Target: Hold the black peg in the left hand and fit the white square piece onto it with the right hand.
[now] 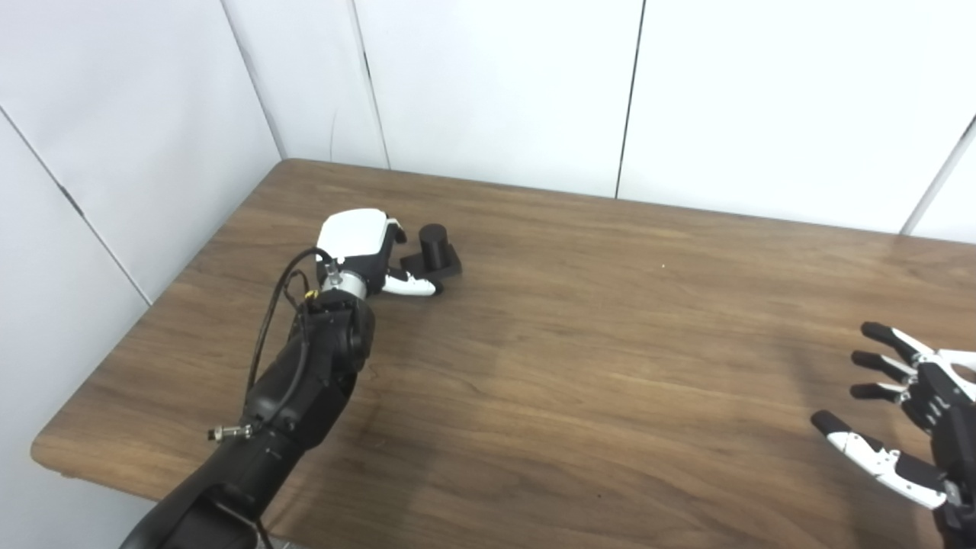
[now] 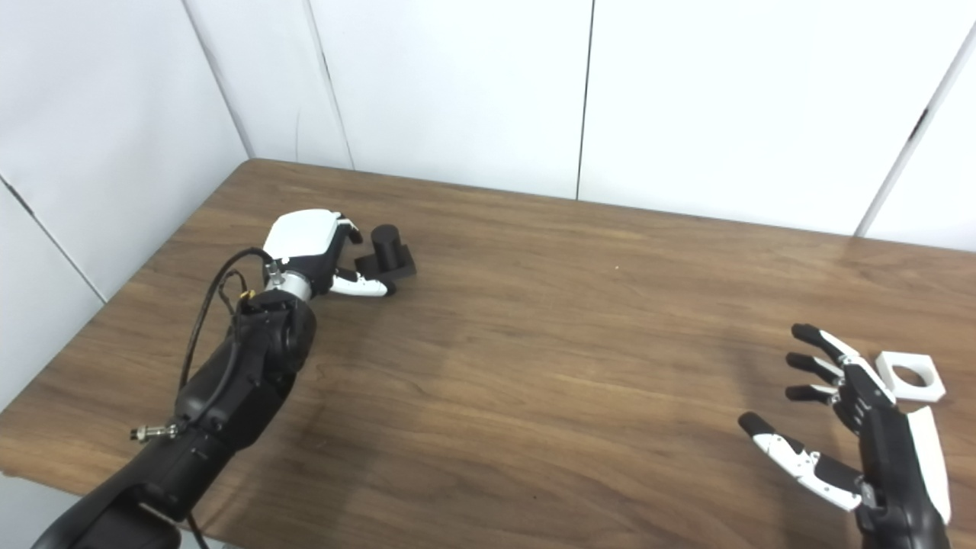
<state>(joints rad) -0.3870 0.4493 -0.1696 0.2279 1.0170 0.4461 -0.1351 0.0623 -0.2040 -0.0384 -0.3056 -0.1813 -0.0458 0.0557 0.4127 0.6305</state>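
The black peg (image 1: 435, 242), a short cylinder on a flat square base, stands on the table's far left. My left hand (image 1: 358, 248) sits against its left side, thumb (image 1: 412, 286) stretched along the front of the base and the other fingers mostly hidden behind it, with no closed grip showing. The white square piece (image 2: 910, 376), with a round hole, lies flat near the right edge. Just to its left, my right hand (image 2: 854, 415) hovers open with its fingers spread, holding nothing.
The brown wooden table (image 1: 579, 343) is bounded by white wall panels (image 1: 496, 84) at the back and left. Its front-left corner (image 1: 46, 450) is rounded. The black forearm (image 1: 305, 381) with a loose cable runs from the bottom left.
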